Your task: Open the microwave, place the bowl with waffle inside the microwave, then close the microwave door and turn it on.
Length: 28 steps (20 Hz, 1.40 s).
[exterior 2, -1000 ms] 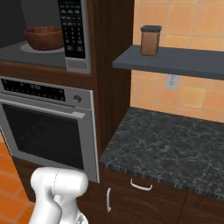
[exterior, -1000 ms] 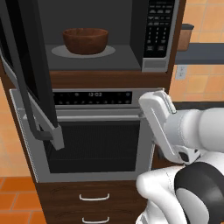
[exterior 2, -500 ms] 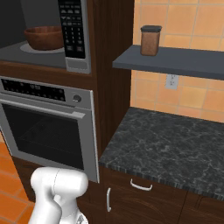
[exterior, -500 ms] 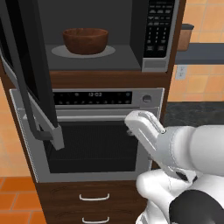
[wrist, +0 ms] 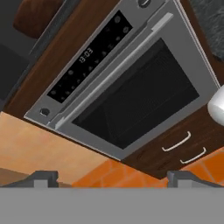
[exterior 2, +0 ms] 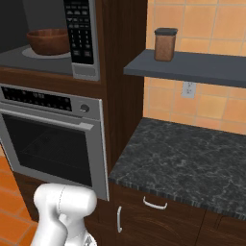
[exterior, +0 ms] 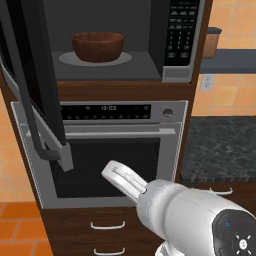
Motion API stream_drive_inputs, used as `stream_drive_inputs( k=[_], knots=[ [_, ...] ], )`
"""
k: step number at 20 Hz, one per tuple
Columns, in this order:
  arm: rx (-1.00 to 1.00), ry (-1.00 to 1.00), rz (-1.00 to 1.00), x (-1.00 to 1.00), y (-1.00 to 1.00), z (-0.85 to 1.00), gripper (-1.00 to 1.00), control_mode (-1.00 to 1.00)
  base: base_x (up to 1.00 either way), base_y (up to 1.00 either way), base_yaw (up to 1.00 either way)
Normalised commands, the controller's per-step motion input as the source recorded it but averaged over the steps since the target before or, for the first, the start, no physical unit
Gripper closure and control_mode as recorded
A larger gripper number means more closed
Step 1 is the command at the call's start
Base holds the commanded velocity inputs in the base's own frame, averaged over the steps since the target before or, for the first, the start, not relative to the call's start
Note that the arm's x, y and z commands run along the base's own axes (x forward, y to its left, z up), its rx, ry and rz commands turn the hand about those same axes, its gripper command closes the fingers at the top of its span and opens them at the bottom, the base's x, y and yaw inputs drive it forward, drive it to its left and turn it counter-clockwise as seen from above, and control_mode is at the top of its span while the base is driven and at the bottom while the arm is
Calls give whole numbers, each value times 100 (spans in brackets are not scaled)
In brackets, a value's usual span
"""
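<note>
Currently wide open and empty, end effector [wrist: 111, 177] low before the wall oven [exterior: 115, 150], with the microwave door [exterior: 30, 85] swung out up and to its left, handle vertical, and the bowl with waffle [exterior: 97, 46] above on the turntable [exterior: 67, 59].

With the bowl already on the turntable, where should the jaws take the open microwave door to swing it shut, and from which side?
Probably by the dark vertical bar handle at the free edge of the microwave door, which hangs open to the left. The bar stands off the panel, so open jaws could straddle it from the front. Alternatively, push the panel's outer face from the left. The bowl sits inside.
</note>
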Motion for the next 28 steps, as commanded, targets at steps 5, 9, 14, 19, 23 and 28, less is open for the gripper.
stream_drive_inputs(
  k=[5, 9, 14, 19, 23, 28],
  knots=[
    [0, -14, 0, -15, 26, -36, -100, -100, 0, 0, 0],
    [0, -24, 0, -27, 31, -38, -100, -100, 0, 0, 0],
    [0, -23, 0, 1, 60, -35, -100, -100, 0, 0, 0],
    [0, -34, -7, 33, 68, -18, -100, -100, 0, 0, 0],
    [0, -39, -12, 51, 57, -11, -100, -100, 0, 0, 0],
    [0, -22, -10, 71, 48, -49, 100, -100, 0, 0, 0]
  ],
)
